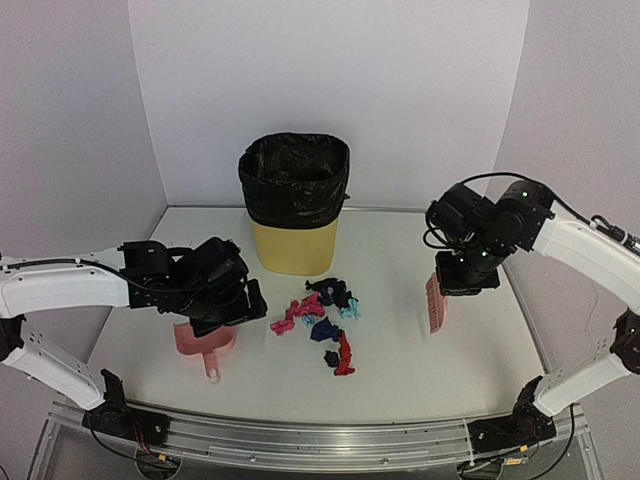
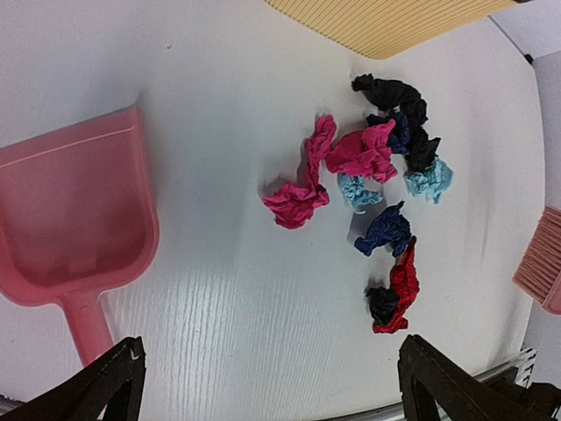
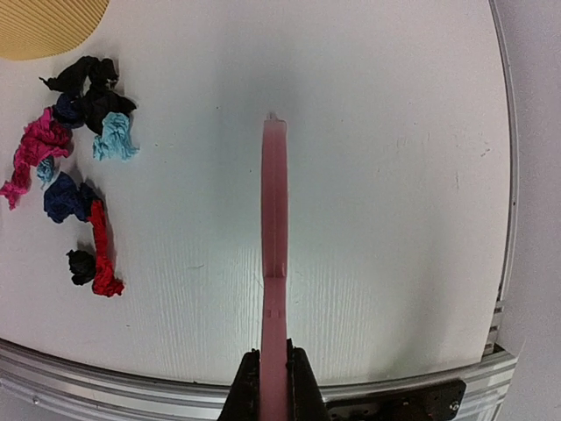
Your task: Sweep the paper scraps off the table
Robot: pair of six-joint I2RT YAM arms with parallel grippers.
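Several paper scraps (image 1: 322,320), red, magenta, navy and light teal, lie in a loose cluster on the white table (image 1: 420,370) in front of the bin. They also show in the left wrist view (image 2: 377,175) and the right wrist view (image 3: 79,175). My left gripper (image 1: 238,305) is open and empty (image 2: 272,390), above the table just right of the pink dustpan (image 1: 205,343), left of the scraps. My right gripper (image 1: 466,277) is shut on the pink hand brush (image 1: 436,303), seen edge-on in the right wrist view (image 3: 274,263). It holds the brush right of the scraps.
A yellow bin (image 1: 295,240) with a black liner stands at the back middle, just behind the scraps. The dustpan (image 2: 74,219) lies flat, its handle toward the front. A metal rail (image 1: 320,432) runs along the front edge. White walls close in the sides and back.
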